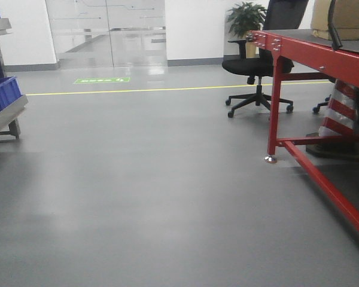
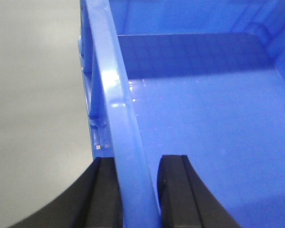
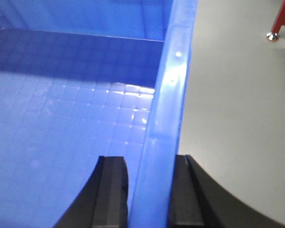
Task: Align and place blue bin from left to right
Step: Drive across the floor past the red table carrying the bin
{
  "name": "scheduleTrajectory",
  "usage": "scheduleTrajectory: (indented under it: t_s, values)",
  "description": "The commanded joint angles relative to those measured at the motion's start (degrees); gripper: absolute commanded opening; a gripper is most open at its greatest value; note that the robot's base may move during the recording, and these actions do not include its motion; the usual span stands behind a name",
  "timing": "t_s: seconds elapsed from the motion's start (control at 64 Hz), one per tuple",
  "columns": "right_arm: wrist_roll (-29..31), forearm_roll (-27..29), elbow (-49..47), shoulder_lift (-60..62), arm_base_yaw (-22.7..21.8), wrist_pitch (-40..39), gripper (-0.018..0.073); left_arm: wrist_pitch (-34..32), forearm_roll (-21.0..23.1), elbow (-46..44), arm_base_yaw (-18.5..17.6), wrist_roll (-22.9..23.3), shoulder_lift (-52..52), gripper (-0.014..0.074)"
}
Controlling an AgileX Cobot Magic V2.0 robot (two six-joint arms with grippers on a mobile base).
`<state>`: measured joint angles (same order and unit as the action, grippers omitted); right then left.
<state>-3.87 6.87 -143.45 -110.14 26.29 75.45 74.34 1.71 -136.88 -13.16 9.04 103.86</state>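
Nothing legible; the green floor marking (image 1: pixel 102 79) (white characters) is too blurred.

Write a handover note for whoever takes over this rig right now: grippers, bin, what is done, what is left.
Left gripper: shut on the left wall of the blue bin.
Right gripper: shut on its right wall.
The bin is empty, with floor showing past both walls; whether it is lifted is unclear.
A second bin sits on a rack at far left.
Left: set the held bin in line.

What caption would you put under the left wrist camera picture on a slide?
Left gripper clamped on the side wall of the blue bin, grey floor beside it.
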Motion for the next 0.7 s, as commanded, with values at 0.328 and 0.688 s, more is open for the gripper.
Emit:
scheduleTrajectory:
  t_s: [0.328,0.688]
  values:
    - [1.6,1.9,-1.0,1.4,0.2,-5.5,-0.0153,-4.4,1.4,-0.9,-0.3,-0.9,-1.1,-0.0111]
    - [1.6,1.9,-1.0,1.4,0.2,-5.5,-0.0153,-4.4,1.4,-0.9,-0.3,-0.9,-1.1,-0.0111]
